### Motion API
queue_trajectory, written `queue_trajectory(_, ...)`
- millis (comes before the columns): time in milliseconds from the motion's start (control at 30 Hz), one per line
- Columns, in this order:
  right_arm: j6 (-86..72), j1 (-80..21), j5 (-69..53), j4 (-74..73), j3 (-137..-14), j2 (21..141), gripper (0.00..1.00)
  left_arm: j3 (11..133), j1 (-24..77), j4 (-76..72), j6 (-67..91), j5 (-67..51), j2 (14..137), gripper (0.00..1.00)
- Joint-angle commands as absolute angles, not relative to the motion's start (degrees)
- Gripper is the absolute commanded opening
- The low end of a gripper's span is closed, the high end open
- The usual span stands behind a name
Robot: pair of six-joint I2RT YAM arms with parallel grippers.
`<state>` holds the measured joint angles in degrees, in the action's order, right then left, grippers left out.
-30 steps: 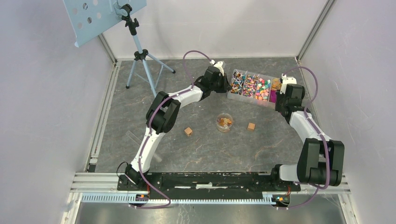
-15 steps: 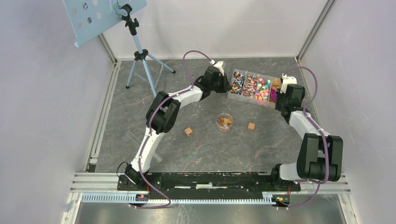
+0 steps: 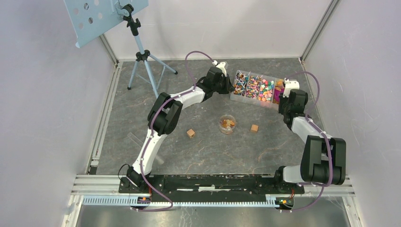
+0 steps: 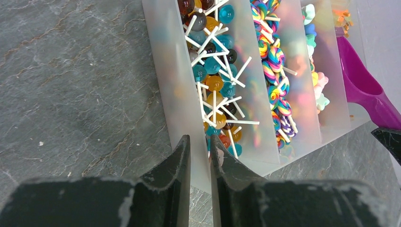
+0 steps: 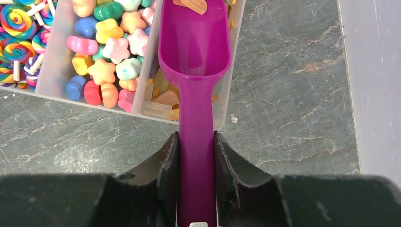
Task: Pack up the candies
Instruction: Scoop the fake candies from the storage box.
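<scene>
The candies [image 5: 106, 71] fill a clear divided box [image 4: 165, 71] at the back right of the table: lollipops [image 4: 213, 71], swirl pops, star-shaped sweets and pale orange pieces. My left gripper [image 4: 199, 142] is shut on the box's left end wall, one finger outside and one inside. My right gripper [image 5: 196, 137] is shut on the handle of a magenta scoop [image 5: 194, 47]. Its bowl hangs over the rightmost compartment, with one orange piece at its far end. A small clear cup [image 3: 227, 124] holding a few candies stands mid-table.
Two brown wooden cubes [image 3: 190, 133] [image 3: 254, 128] lie left and right of the cup. A tripod [image 3: 142, 56] carrying a pale blue perforated plate stands at the back left. White walls close in the table on three sides, the right one near the box.
The right gripper has barely moved, and the magenta scoop still shows over the box's right end. The left arm has not moved.
</scene>
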<state>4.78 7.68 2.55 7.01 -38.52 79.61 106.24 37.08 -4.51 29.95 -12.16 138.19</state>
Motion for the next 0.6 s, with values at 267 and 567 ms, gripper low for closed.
queue_trajectory(267,7.2,8.0,1.6,11.6,-33.5,76.4,0.0,107.5,37.6,-7.0,32.1,-16.5,137.3,0.09)
queue_trajectory(567,8.3,8.0,0.7,16.6,-29.0,73.5,0.0,108.1,37.6,-7.1,32.7,-16.3,137.1,0.21)
